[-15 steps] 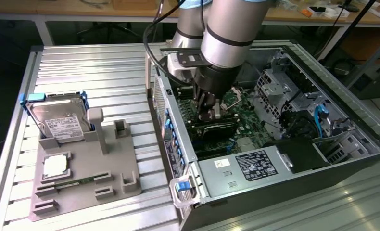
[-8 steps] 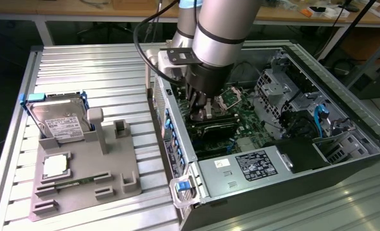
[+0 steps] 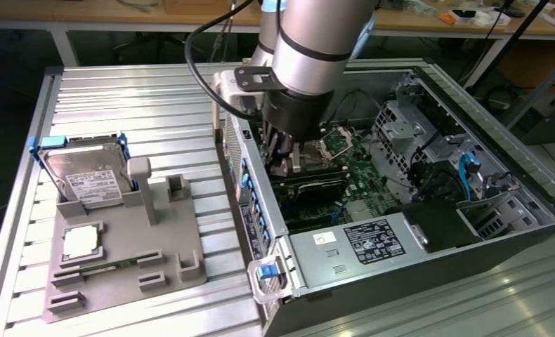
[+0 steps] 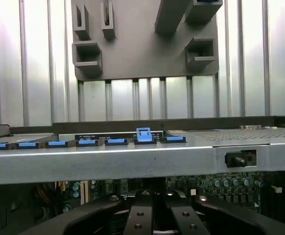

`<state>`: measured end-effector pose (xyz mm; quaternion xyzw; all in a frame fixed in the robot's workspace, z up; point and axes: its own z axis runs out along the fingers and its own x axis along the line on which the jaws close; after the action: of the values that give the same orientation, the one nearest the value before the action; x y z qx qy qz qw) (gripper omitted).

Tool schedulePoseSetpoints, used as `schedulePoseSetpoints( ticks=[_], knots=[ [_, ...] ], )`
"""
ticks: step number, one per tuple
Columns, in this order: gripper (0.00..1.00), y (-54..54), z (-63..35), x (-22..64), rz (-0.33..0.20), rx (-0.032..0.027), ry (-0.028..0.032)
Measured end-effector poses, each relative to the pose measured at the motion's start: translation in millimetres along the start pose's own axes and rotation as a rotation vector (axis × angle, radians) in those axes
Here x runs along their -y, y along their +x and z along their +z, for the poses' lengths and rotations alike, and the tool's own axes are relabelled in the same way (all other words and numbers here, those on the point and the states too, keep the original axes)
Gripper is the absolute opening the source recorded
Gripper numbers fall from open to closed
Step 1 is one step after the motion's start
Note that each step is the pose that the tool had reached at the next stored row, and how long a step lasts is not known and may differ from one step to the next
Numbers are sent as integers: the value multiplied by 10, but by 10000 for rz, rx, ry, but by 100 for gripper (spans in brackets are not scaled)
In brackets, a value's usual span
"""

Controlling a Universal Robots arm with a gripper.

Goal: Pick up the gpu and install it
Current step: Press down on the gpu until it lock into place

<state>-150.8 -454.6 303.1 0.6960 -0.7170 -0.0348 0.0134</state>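
My gripper is down inside the open computer case, over the green motherboard and close to the case's rear wall. In the wrist view the black fingers stand pressed together, so the gripper is shut. Just under the fingertips a thin dark strip stands on edge across the board; it looks like the gpu. The arm hides where they meet, so I cannot tell whether the fingers hold it or only touch it.
On the slatted table, at the exterior view's left, a grey parts holder carries a silver hard drive, a square chip and a green memory stick. Blue clips line the case wall. A power supply fills the case's near end.
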Motion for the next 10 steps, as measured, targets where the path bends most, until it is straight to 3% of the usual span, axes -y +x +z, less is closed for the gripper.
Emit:
schedulePoseSetpoints(
  ticks=[3, 10],
  knots=[
    [11, 0, -2, -20, 5, -4, -79],
    [11, -3, -105, -31, 7, -3, -98]
  ],
)
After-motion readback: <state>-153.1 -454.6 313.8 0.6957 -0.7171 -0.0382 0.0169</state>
